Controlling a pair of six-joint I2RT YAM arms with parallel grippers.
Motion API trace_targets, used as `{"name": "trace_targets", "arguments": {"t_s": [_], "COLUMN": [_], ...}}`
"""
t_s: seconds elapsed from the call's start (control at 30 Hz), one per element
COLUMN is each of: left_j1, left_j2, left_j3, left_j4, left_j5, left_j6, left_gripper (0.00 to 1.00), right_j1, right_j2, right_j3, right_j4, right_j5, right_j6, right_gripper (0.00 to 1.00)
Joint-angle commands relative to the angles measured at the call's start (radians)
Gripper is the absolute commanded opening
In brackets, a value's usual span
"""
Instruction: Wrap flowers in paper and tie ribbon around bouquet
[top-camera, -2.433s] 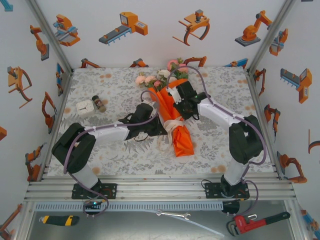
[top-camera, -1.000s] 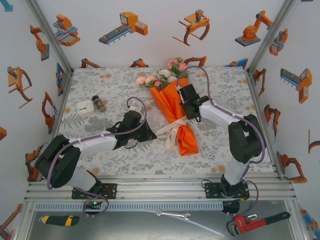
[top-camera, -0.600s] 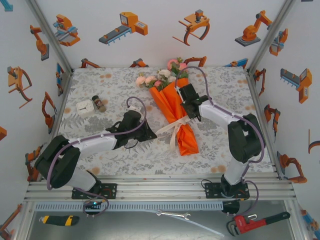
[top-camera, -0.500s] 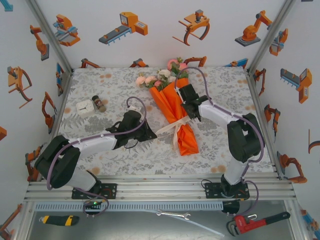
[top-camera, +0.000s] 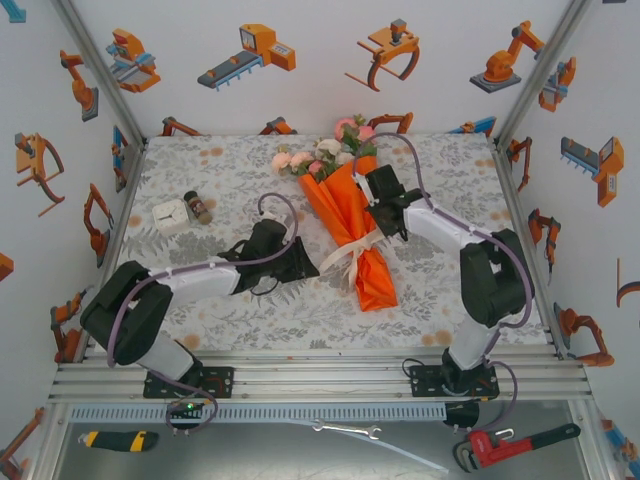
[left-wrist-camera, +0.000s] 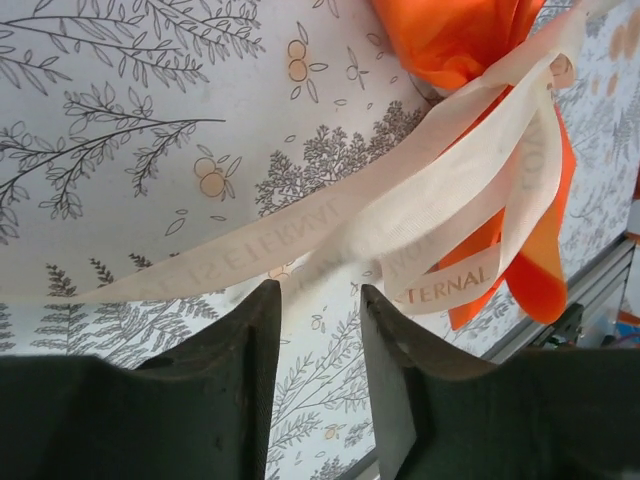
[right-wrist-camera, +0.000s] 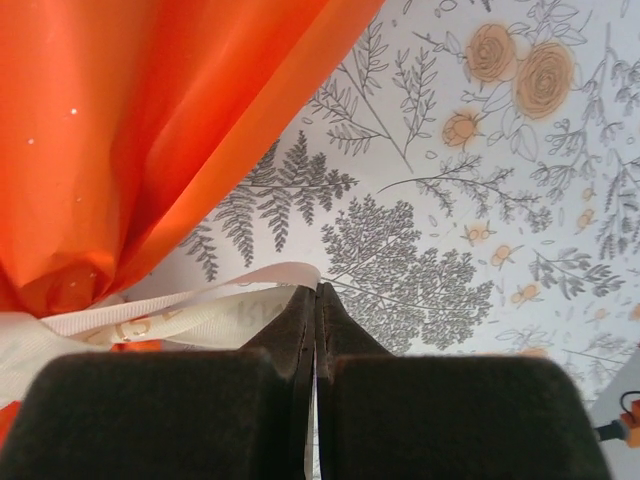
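Since a second ago the left end effector (left-wrist-camera: 318, 295) has edged in toward the bouquet (top-camera: 350, 225) and let its jaws part, while the right end effector (right-wrist-camera: 312, 288) has closed fully. The left jaws now stand moderately open with nothing between them; a strand of the ribbon (left-wrist-camera: 420, 200) runs across just beyond their tips, near but not pinched. The right jaws are pressed together, and a ribbon loop runs into their tips, so they appear to hold it, just beside the orange paper (right-wrist-camera: 150, 130). The bouquet lies flat mid-counter (top-camera: 230, 170), flowers (top-camera: 318, 155) toward the far edge, ribbon tails spilling from its narrow waist on the left arm's side. The step looks like snugging the tie. To do it well, the left end effector should likely take a fresh hold on the strand ahead of it and draw outward, low and level, against the right one's pull, so the knot tightens without dragging the cone or creasing the paper.
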Motion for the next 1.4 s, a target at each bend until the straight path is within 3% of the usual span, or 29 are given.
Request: {"name": "trace_targets", "arguments": {"t_s": [0.0, 0.07, 0.13, 0.37, 0.57, 0.7, 0.73, 0.77, 0.87, 0.93, 1.1, 1.37], "left_j1": [-0.026, -0.093, -0.164, -0.251, -0.297, -0.298, -0.298, -0.298, -0.287, -0.266, -0.171, -0.099], "left_j2": [-0.096, -0.171, -0.205, -0.062, 0.112, 0.210, 0.223, 0.231, 0.203, 0.141, 0.002, -0.064], "left_j3": [0.023, 0.025, 0.019, 0.069, 0.158, 0.208, 0.213, 0.215, 0.211, 0.160, 0.015, -0.046], "left_j4": [-0.098, -0.166, -0.167, -0.044, 0.049, 0.035, 0.035, 0.033, -0.040, -0.074, -0.062, -0.142], "left_j5": [-0.104, -0.237, -0.288, -0.182, -0.103, -0.133, -0.138, -0.143, -0.186, -0.219, -0.147, -0.159], "left_j6": [0.104, 0.168, 0.191, 0.142, 0.242, 0.252, 0.257, 0.259, 0.242, 0.218, 0.188, 0.191], "left_gripper": [0.44, 0.45, 0.46, 0.49, 0.58, 0.59, 0.56, 0.47, 0.01, 0.00, 0.00, 0.00], "right_j1": [-0.001, -0.001, -0.001, -0.001, -0.001, -0.001, -0.001, -0.001, -0.001, -0.001, -0.001, -0.002], "right_j2": [-0.049, -0.055, -0.055, -0.045, -0.048, -0.055, -0.056, -0.055, -0.044, -0.042, -0.072, -0.071], "right_j3": [-0.004, -0.012, -0.015, -0.009, -0.004, 0.000, 0.000, 0.000, -0.005, -0.023, -0.117, -0.178], "right_j4": [-0.030, -0.029, -0.029, -0.029, -0.039, -0.049, -0.049, -0.047, -0.041, -0.028, 0.037, 0.063], "right_j5": [-0.062, -0.079, -0.095, -0.113, -0.125, -0.115, -0.115, -0.115, -0.063, -0.008, 0.080, 0.199], "right_j6": [0.078, 0.101, 0.118, 0.148, 0.147, 0.146, 0.146, 0.147, 0.132, 0.097, -0.015, -0.082], "right_gripper": [0.00, 0.00, 0.00, 0.00, 0.00, 0.00, 0.00, 0.00, 0.00, 0.00, 0.00, 0.00]}}
